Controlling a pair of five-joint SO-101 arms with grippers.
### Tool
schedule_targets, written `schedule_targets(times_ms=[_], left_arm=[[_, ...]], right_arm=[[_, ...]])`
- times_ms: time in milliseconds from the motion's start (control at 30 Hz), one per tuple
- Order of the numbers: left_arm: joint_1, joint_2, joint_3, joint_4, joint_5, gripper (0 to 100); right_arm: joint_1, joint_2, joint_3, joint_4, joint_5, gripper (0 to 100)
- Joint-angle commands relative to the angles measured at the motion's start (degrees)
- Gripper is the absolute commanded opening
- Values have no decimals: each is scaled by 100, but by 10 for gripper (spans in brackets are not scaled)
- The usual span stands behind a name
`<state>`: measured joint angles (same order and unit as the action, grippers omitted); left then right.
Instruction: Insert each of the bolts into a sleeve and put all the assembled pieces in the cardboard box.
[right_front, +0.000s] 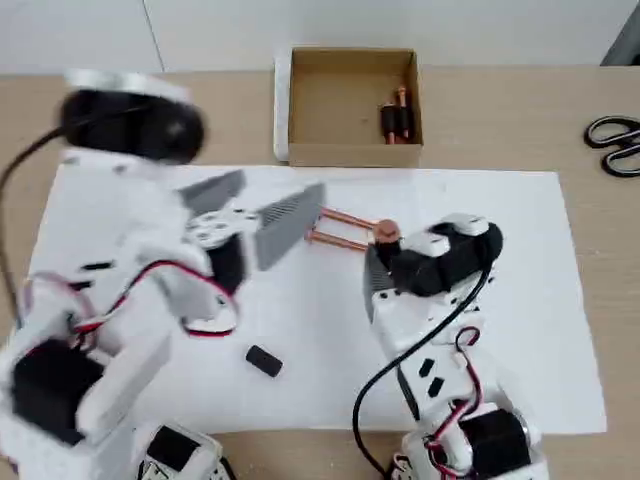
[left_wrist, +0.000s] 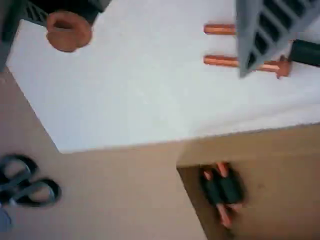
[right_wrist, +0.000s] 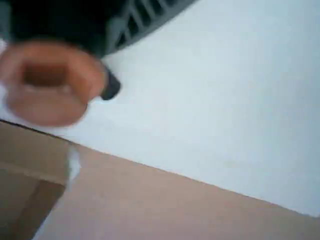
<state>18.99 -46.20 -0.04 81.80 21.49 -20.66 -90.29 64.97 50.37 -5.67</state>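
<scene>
Two copper bolts (right_front: 338, 228) lie side by side on the white paper (right_front: 520, 300), just off the tip of my left gripper (right_front: 255, 212), which stands open and wide. One of its grey fingers (left_wrist: 265, 30) overlaps both bolts (left_wrist: 225, 61) in the left wrist view. My right gripper (right_front: 385, 245) is shut on a third bolt, whose round copper head (right_front: 386, 232) (left_wrist: 67, 32) (right_wrist: 47, 82) faces the two loose ones. A black sleeve (right_front: 264, 360) lies alone on the paper toward the front. The cardboard box (right_front: 300, 110) holds assembled pieces (right_front: 395, 118) (left_wrist: 222, 190).
Black-handled scissors (right_front: 615, 145) (left_wrist: 25, 185) lie on the wooden table at the far right. The box stands just beyond the paper's far edge. Open paper stretches to the right of the right arm.
</scene>
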Motion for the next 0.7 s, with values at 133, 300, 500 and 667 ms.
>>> schedule_targets(times_ms=[133, 300, 500, 667], left_arm=[[-1829, -1424, -215, 26, 9, 280], [-2769, -2224, 541, 299, 9, 280], [-3736, -3033, 1851, 475, 18, 280], [-4053, -3789, 2607, 141, -360, 280]], right_arm=[[1015, -48, -105, -1156, 0, 4], [1789, 453, -897, -1631, 431, 3], [1912, 2132, -2804, -1648, 492, 3], [1842, 3960, -4202, -1684, 484, 3]])
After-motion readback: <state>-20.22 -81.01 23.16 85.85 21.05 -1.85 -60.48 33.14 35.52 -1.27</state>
